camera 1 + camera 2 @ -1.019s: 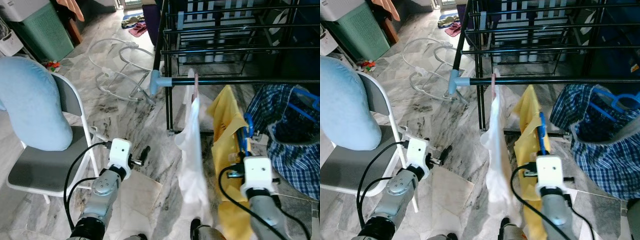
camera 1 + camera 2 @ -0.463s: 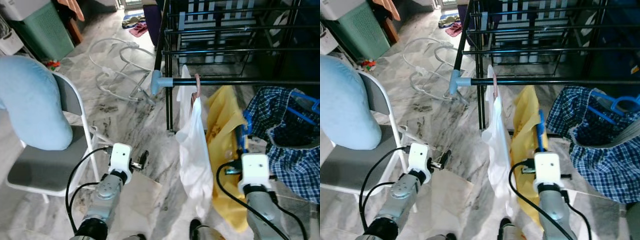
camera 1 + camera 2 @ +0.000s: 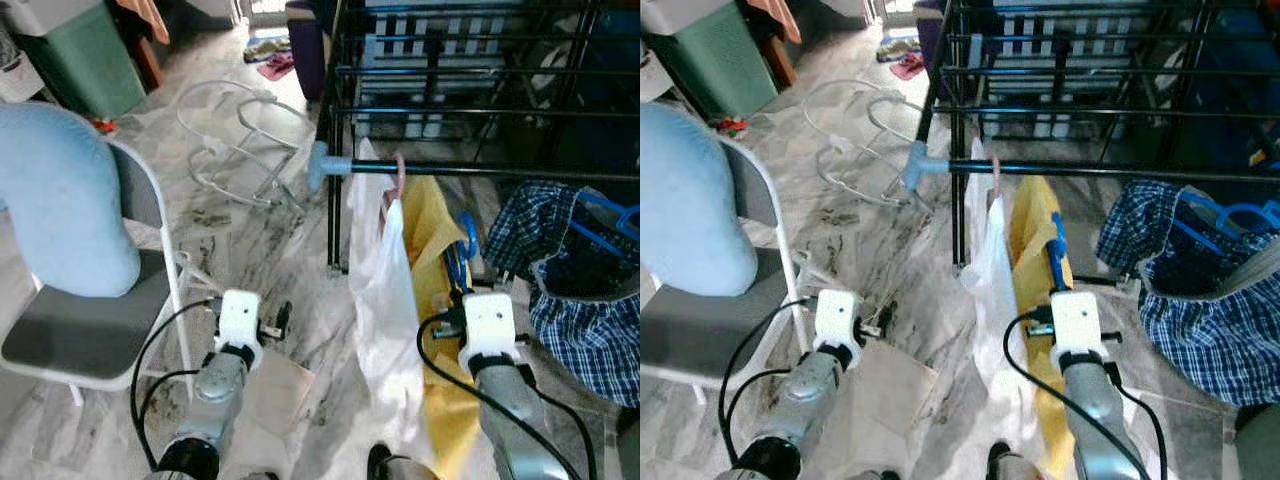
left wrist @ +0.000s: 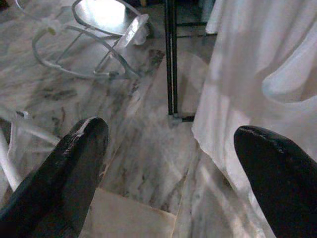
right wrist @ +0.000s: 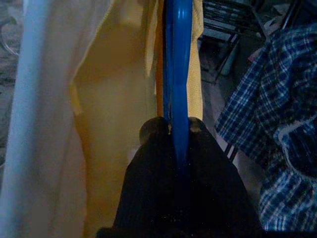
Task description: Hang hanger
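Hanger, blue plastic (image 5: 177, 59), carrying a yellow cloth garment (image 3: 440, 300): pinched between the two black fingers of the right gripper (image 5: 171, 130), which are closed tight on its blue bar; held low, below and on the near side of the black horizontal rail of the metal drying rack (image 3: 520, 174), so by the look of it not yet hooked on. Judgement: pick-up done, lift and hooking onto the rail left to do. Left gripper (image 4: 171, 144): fingers spread wide and holding nothing, low over the grey veined marble floor (image 3: 260, 240), well to the left of the rail's blue end cap (image 3: 318, 166). White thin garment (image 3: 385, 300): just left of the yellow one and touching it, already hanging from the rail by a pinkish hook (image 3: 399, 172) near the blue cap. Blue-and-white checked shirt on a second blue hanger (image 3: 570, 290): below the rail, to the right of the yellow garment; whether its hook sits on the rail cannot be told. Grey folding chair with a pale blue cushion draped on its back (image 3: 70, 230): well left of the rail. White wire frame (image 3: 245, 130): on the floor beyond the chair, left of the rail. Green plastic bin (image 3: 75, 55): farthest left.
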Controlling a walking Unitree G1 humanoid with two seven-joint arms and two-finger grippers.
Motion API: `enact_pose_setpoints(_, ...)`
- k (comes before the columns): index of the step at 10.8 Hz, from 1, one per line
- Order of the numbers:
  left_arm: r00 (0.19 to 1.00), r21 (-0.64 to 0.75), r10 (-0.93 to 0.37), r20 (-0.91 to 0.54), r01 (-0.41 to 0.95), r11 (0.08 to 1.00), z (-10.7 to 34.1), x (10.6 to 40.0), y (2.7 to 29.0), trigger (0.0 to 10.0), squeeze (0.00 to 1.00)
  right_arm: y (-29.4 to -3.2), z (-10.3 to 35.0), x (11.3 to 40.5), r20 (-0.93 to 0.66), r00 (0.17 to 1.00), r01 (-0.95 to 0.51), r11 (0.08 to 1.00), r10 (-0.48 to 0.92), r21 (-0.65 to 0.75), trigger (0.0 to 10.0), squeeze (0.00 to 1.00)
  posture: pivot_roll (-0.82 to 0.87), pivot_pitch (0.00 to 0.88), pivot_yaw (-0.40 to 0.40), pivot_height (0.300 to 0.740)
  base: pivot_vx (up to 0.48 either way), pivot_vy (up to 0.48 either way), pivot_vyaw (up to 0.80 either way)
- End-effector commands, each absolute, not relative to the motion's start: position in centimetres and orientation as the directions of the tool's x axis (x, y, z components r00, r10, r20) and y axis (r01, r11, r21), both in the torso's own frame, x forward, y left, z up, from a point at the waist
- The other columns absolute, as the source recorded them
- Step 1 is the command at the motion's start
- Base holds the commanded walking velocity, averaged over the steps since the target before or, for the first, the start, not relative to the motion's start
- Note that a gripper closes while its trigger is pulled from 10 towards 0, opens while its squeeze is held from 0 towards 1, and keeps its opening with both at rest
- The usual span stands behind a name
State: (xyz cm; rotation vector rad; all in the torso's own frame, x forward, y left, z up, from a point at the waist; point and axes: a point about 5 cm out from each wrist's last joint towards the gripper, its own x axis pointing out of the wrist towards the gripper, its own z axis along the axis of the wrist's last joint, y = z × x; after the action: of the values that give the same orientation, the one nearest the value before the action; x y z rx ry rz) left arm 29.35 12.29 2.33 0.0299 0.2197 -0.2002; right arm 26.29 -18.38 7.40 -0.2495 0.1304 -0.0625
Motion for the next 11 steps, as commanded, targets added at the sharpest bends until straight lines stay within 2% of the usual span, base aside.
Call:
enact_pose_setpoints(1,0.955,0.025,-0.192,-0.227,0.202,0.979,2.2,29.4,12.4,10.0,0.00,-18.6,7.5,26.2,-0.112,0.989,0.073,0.972,-0.100,-0.223,10.0,0.00,-0.16,0.060,0.040,0.740,-0.285,0.000,0.00)
enact_pose_setpoints(3,0.955,0.015,-0.215,-0.205,0.223,0.975,2.9,29.8,11.8,10.0,0.00,-18.9,7.5,25.8,-0.122,0.986,0.086,0.973,-0.114,-0.212,10.0,0.00,-0.17,0.075,0.036,0.740,-0.287,0.000,0.00)
enact_pose_setpoints(7,0.944,0.012,-0.212,-0.251,0.222,0.975,1.9,29.0,12.2,10.0,0.00,-19.0,6.6,24.8,-0.152,0.981,0.089,0.972,-0.124,-0.219,10.0,0.00,-0.19,0.092,0.075,0.740,-0.297,0.000,0.00)
enact_pose_setpoints(8,0.932,0.013,-0.240,-0.273,0.253,0.967,1.5,28.9,11.8,10.0,0.00,-20.1,6.1,25.7,-0.187,0.979,0.041,0.971,-0.087,-0.237,10.0,0.00,-0.17,0.000,0.038,0.740,-0.307,0.000,0.00)
enact_pose_setpoints(11,0.938,-0.029,-0.159,-0.307,0.158,0.987,0.7,28.7,11.8,10.0,0.00,-18.6,5.5,27.4,-0.222,0.975,-0.073,0.967,0.017,-0.245,10.0,0.00,-0.12,0.000,-0.010,0.740,-0.314,0.000,0.00)
